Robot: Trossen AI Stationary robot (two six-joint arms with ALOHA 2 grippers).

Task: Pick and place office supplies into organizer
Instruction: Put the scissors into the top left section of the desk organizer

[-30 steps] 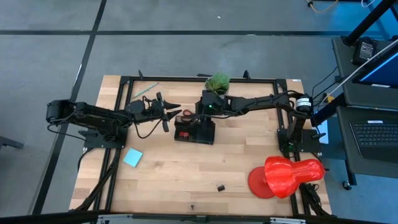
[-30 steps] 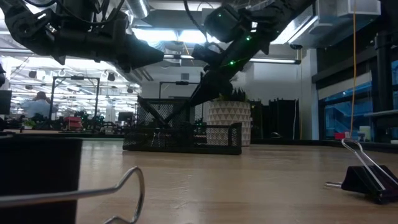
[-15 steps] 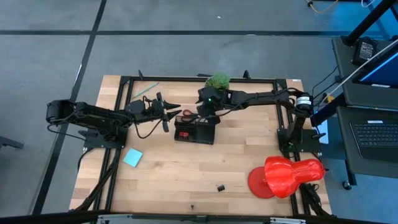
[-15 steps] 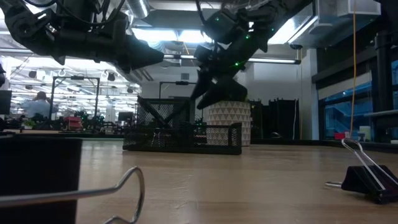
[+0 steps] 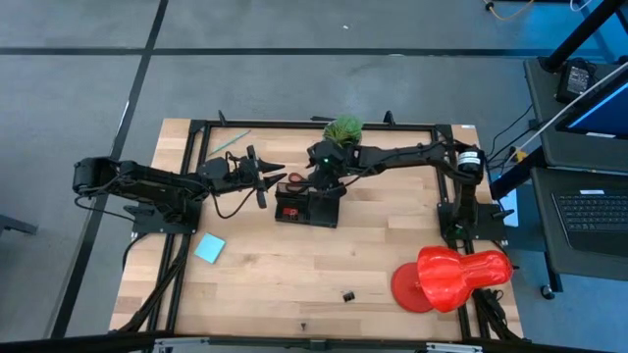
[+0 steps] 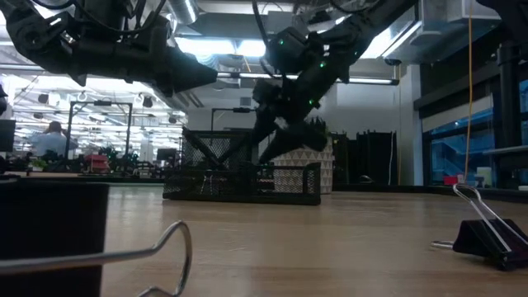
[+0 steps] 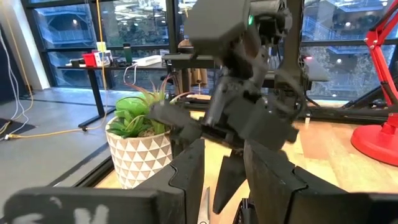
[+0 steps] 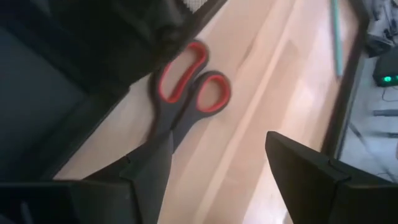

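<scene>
The red-handled scissors lie flat on the wood beside the black mesh organizer, at its far left corner. My right gripper hovers open above them, one finger on either side, touching nothing; in the low view it hangs tilted over the organizer. My left gripper waits open just left of the organizer, pointing at it. A green pencil, a light blue notepad and a small black clip lie apart on the table.
A potted plant stands just beyond the organizer, close to my right arm. A large red object fills the near right corner. Binder clips lie near the near edge. A black frame rims the table.
My right gripper has come down slightly, tipped from pointing down to a slant, and shifted a little toward the table's left and far edge, over the scissors. The left arm has kept still.
</scene>
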